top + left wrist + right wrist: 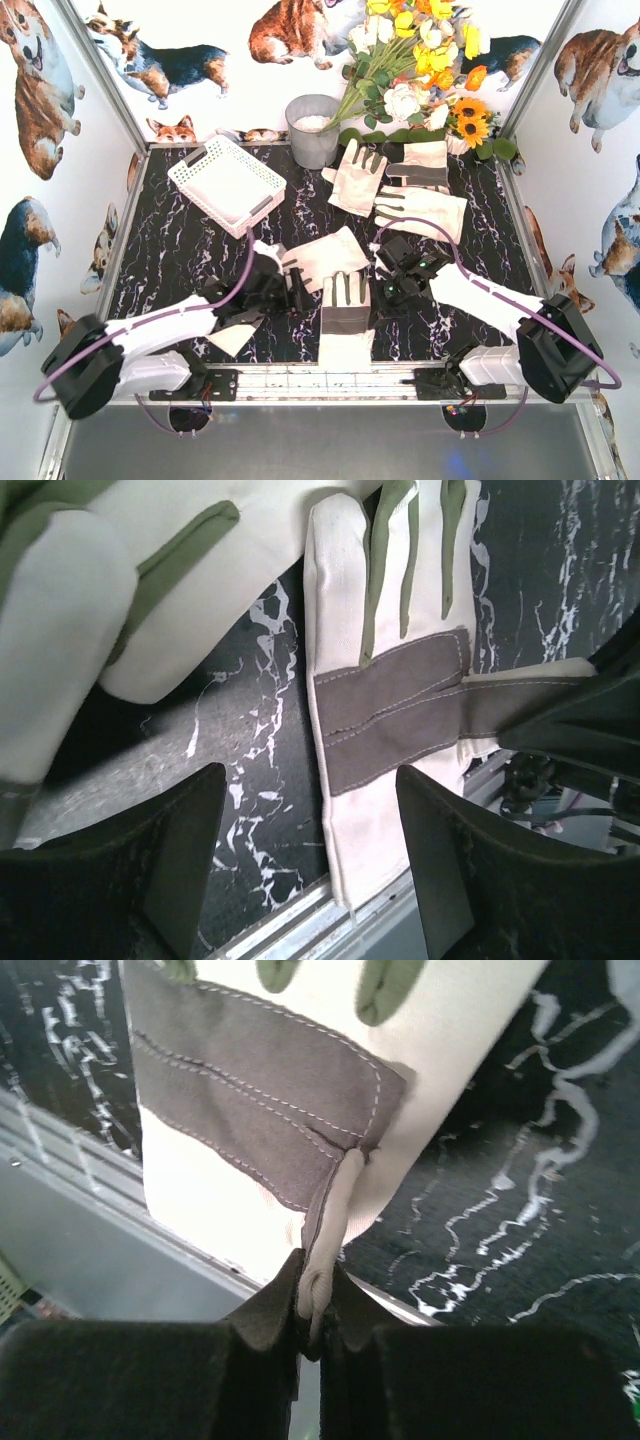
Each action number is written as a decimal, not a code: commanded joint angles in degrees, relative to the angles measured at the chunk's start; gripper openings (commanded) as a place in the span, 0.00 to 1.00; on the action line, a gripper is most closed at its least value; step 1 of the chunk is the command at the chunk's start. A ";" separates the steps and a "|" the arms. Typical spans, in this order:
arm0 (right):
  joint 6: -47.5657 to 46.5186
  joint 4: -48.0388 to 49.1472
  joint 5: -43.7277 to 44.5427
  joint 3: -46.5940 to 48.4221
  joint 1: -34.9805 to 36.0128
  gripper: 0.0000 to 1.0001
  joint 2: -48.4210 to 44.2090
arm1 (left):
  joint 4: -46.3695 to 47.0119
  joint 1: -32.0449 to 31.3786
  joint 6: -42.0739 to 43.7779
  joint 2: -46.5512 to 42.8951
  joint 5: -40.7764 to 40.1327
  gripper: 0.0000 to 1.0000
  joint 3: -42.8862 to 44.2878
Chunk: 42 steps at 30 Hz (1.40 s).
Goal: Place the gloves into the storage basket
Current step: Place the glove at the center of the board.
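Partly hidden glove [250, 1110] fold, right fingers [262, 1312]

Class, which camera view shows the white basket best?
The top view: the whole basket shows there, far left on the table, with nothing in it. Neither wrist view shows it at all.

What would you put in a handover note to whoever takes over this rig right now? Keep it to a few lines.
Right gripper: shut on a fold of the near glove, at the front edge of the table.
Left gripper: open, just left of that glove, holding nothing.
Storage basket: far left, empty.
Mid-table glove and three far gloves, far right: loose.
Done: nothing. Left: every glove into the basket.
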 commanded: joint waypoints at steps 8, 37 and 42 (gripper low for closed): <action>0.12 -1.40 10.22 0.26 0.18 0.00 -4.61 | 19.39 -4.90 -5.15 13.34 -9.23 0.52 2.56; -0.52 15.50 7.87 7.49 0.27 0.00 9.31 | 5.44 -3.31 -2.76 18.76 -31.07 0.00 4.93; -1.70 16.93 6.52 9.42 0.27 0.00 13.00 | 5.08 -0.78 -1.46 14.56 -28.36 0.00 2.23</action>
